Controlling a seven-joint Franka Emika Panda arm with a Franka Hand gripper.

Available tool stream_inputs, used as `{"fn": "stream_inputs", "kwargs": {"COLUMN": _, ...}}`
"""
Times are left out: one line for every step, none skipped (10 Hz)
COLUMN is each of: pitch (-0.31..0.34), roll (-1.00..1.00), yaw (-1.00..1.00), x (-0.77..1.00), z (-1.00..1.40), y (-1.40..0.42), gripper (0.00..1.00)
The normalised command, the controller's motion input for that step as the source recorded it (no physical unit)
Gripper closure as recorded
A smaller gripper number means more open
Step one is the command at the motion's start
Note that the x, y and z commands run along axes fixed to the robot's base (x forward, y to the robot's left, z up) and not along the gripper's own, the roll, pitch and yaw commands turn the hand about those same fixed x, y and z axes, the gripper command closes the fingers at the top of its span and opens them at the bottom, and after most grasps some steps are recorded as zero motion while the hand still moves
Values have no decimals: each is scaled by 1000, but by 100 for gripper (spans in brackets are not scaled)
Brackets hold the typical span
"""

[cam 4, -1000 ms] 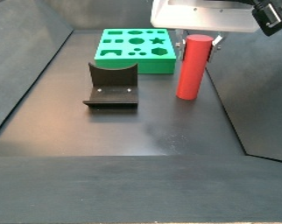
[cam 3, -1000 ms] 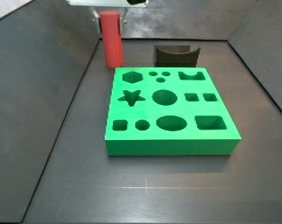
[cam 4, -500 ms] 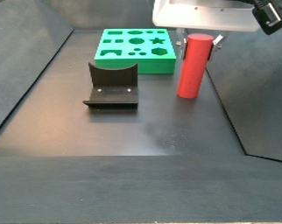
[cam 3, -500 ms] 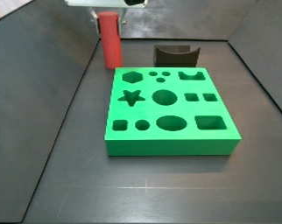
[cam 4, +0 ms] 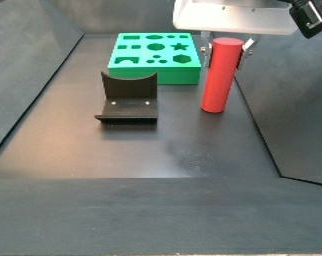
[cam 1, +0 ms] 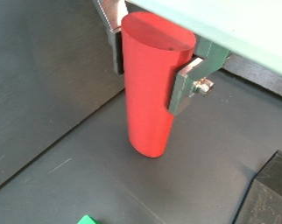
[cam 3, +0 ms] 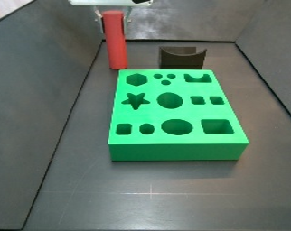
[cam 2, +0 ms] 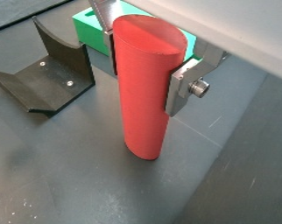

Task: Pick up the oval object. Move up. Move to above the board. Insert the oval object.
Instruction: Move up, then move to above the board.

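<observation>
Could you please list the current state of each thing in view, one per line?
oval object: upright, bottom end at the floor, between the fingers, beside the board.
gripper: around the top of the oval object, a finger on either side; grip cannot be told.
board: flat on the floor, all holes empty.
fixture: standing on the floor, nothing in it.

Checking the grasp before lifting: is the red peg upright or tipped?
Upright: the oval object stands on end on the floor, the gripper jaws flanking its top.
</observation>
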Motion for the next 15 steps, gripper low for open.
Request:
{"fn": "stream_inputs", "kwargs": {"pitch": 0, "roll": 0, "yaw": 0, "x": 0, "z": 833, "y": 0, "gripper": 100}}
{"fn": "stream_inputs", "kwargs": {"pitch": -5, "roll": 2, "yaw": 5, "x": 5, "z": 843, "y": 10, "gripper": 100}}
{"fn": "stream_inputs", "kwargs": {"pitch": 21, "roll": -15, "yaw": 7, "x": -26, "z": 744, "y": -1, "gripper": 100}}
{"fn": "stream_inputs", "kwargs": {"pitch": 23, "roll": -34, "yaw": 10, "x": -23, "z": 630, "y": -9, "gripper": 100}}
{"fn": "stream_inputs", "kwargs": {"pitch": 24, "roll": -64, "yaw": 15, "x": -14, "z": 453, "y": -15, "gripper": 100}}
{"fn": "stream_inputs", "kwargs": {"pitch": 28, "roll": -79, "yaw": 17, "x": -11, "z": 361, "y": -17, "gripper": 100}}
{"fn": "stream_inputs", "kwargs": {"pitch": 39, "roll": -105, "yaw": 17, "x": -5, "z": 178, "y": -16, "gripper": 100}}
{"fn": "stream_inputs", "kwargs": {"pitch": -54, "roll": -166, "yaw": -288, "x": -293, "z": 1000, "y": -352, "gripper": 100}}
{"fn": "stream_inputs", "kwargs": {"pitch": -63, "roll": -170, "yaw": -267, "x": -297, "z": 1000, "y": -346, "gripper": 100}}
{"fn": "stream_inputs", "kwargs": {"pitch": -84, "roll": -165, "yaw": -222, "x": -288, "z": 1000, "y": -306, "gripper": 100}}
{"fn": "stream_inputs", "kwargs": {"pitch": -85, "roll": -175, "yaw": -144, "x": -252, "z": 1000, "y": -239, "gripper": 100}}
{"fn": "stream_inputs", "kwargs": {"pitch": -48, "roll": -149, "yaw": -91, "x": -216, "z": 1000, "y": -206, "gripper": 100}}
{"fn": "stream_inputs", "kwargs": {"pitch": -33, "roll": -132, "yaw": -71, "x": -200, "z": 1000, "y": -190, "gripper": 100}}
{"fn": "stream_inputs", "kwargs": {"pitch": -24, "roll": -116, "yaw": -45, "x": -175, "z": 1000, "y": -153, "gripper": 100}}
{"fn": "stream_inputs", "kwargs": {"pitch": -20, "roll": -115, "yaw": -38, "x": -156, "z": 997, "y": -125, "gripper": 100}}
